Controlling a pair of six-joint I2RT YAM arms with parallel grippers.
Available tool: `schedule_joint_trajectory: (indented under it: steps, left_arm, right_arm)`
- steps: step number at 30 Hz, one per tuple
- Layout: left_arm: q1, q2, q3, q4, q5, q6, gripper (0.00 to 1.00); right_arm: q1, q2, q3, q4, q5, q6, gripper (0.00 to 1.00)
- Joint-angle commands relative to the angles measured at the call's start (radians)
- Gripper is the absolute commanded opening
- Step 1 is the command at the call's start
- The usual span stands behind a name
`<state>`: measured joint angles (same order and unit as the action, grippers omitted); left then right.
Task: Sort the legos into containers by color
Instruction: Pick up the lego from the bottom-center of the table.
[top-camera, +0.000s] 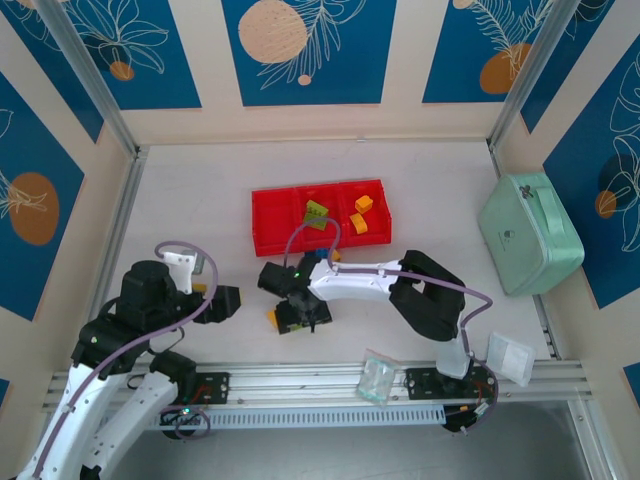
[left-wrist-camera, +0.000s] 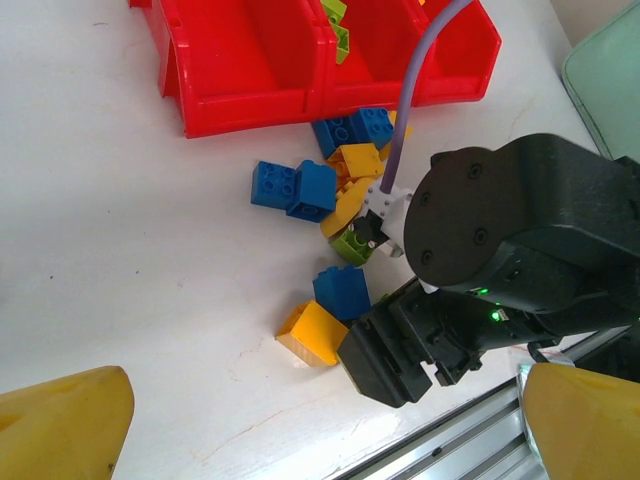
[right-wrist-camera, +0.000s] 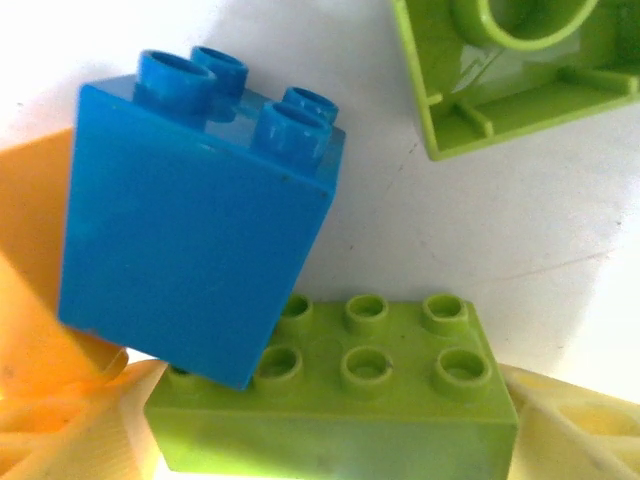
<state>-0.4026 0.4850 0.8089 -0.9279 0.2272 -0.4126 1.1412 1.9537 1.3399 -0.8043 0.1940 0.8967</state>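
The red tray (top-camera: 275, 225) has a lime lego (top-camera: 316, 213) in its middle compartment and two orange ones (top-camera: 360, 214) in the right one. In front of the tray (left-wrist-camera: 240, 60) lies a loose pile of legos: blue (left-wrist-camera: 273, 184), yellow (left-wrist-camera: 312, 333) and green (left-wrist-camera: 352, 243). My right gripper (top-camera: 295, 310) is down in that pile. Its fingers sit at both ends of a long lime green lego (right-wrist-camera: 370, 400) on the table. A blue lego (right-wrist-camera: 190, 230) leans over that brick. My left gripper (left-wrist-camera: 320, 440) hangs open to the left of the pile, holding nothing.
A mint green case (top-camera: 528, 232) stands at the right of the table. Two clear plastic bags (top-camera: 378, 378) (top-camera: 510, 358) lie by the front rail. An upturned lime brick (right-wrist-camera: 510, 70) lies just beyond the gripped one. The right arm's black body (left-wrist-camera: 510, 250) looms beside the pile.
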Motion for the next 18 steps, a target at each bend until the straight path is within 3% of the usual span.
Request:
schedule_joint_trajectory:
  steps: [1, 18]
  left_arm:
    - [-0.01, -0.02, -0.008, 0.008, -0.013, -0.003, 0.99]
    - [-0.01, -0.018, -0.019, 0.023, -0.026, -0.012, 0.99]
  right_arm:
    - [-0.004, 0.028, 0.009, -0.024, 0.014, -0.002, 0.73]
    - [-0.008, 0.042, 0.01, -0.044, 0.072, -0.046, 0.69]
